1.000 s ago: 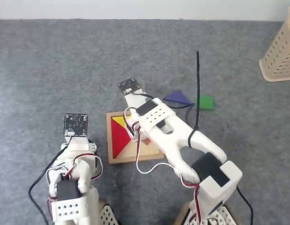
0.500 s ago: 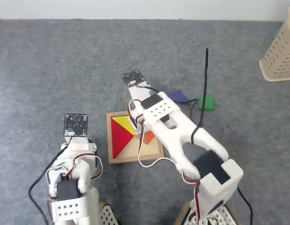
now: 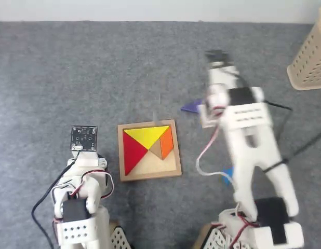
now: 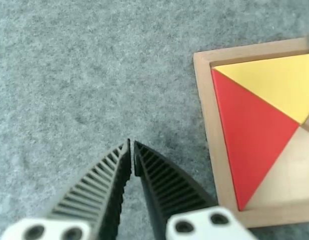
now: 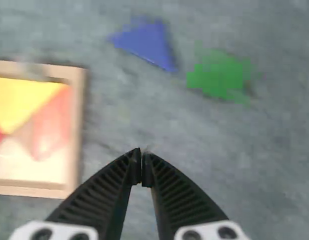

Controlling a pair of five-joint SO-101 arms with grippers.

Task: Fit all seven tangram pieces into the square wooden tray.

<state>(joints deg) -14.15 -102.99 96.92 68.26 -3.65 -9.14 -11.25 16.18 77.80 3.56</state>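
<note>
four pieces seated, both claws empty

the square wooden tray holds a yellow triangle on its far wall, a red triangle on its left wall, an orange piece by its right wall and a small brown triangle between the yellow and orange ones, packed edge to edge, probably to leave the near half free. a blue triangle and a green piece lie beyond the tray's far right corner. the right claw hovers between tray and these, pinched together on nothing, likely poised for the next pick; the left claw sits left of the tray, tips together too, empty.

My left tool and right tool have black ribbed fingers; my white arms trail red, white, black wires.
</note>
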